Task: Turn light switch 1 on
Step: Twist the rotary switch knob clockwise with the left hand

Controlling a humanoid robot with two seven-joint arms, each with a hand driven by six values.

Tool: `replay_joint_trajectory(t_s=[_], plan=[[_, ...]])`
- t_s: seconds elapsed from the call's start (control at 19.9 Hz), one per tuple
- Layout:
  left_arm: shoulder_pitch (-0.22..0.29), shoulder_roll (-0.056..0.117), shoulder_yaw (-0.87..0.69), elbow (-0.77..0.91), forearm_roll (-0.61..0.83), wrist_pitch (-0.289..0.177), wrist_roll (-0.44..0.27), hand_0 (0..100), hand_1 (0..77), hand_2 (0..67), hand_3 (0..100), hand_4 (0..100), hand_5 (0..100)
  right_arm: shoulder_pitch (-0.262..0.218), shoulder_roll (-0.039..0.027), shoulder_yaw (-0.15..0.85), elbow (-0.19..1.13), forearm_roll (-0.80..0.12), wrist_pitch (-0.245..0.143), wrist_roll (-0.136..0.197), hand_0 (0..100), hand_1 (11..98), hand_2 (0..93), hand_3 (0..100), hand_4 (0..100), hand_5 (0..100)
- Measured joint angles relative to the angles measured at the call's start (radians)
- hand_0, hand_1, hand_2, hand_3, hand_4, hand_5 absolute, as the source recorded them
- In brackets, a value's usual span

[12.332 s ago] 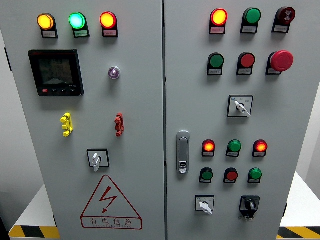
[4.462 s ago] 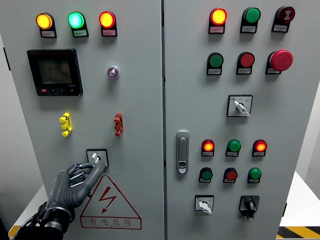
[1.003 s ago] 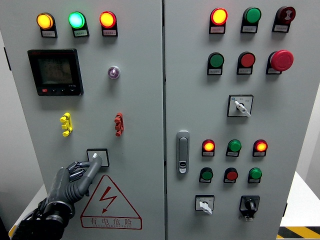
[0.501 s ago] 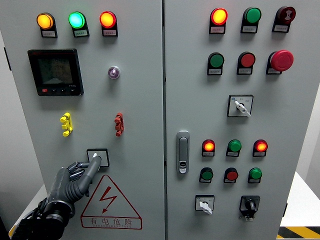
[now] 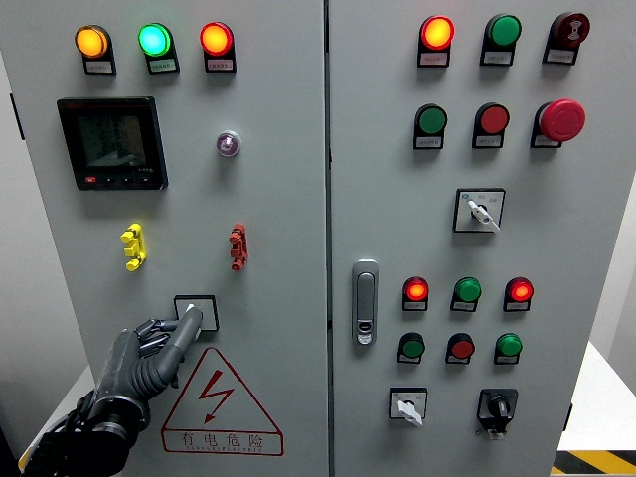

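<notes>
– Where's your left hand [image 5: 149,358]?
– Lower left, fingers curled, pinching the knob of the rotary switch [image 5: 195,312] above the warning triangle [image 5: 221,403].
– And further right?
– You'll see the door handle [image 5: 365,302], then lit lamps.

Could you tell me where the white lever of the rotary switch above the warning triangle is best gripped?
Pinch the white lever of the square black-framed rotary switch across its flat sides, coming straight at the grey cabinet door. It juts outward; the left hand already has fingers on it.
</notes>
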Motion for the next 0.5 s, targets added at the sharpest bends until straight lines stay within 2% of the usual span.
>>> replay_joint_trajectory(t_s=[0.3,0.5], plan=[[-0.002,-0.001,0.004,0.0,0.0,0.0,0.011,20,52.0,51.2,94,100,91,0.0,0.0005,-0.001,0.0,0.0,0.0,0.0,0,19.8,0.0,20,19,10],[-0.002,-0.001,0.005,0.001,0.0,0.0,0.012,23,52.7,51.3,94,100,91,0.0,0.0005,-0.001,0.0,0.0,0.0,0.0,0,19.8,0.0,20,19,10]])
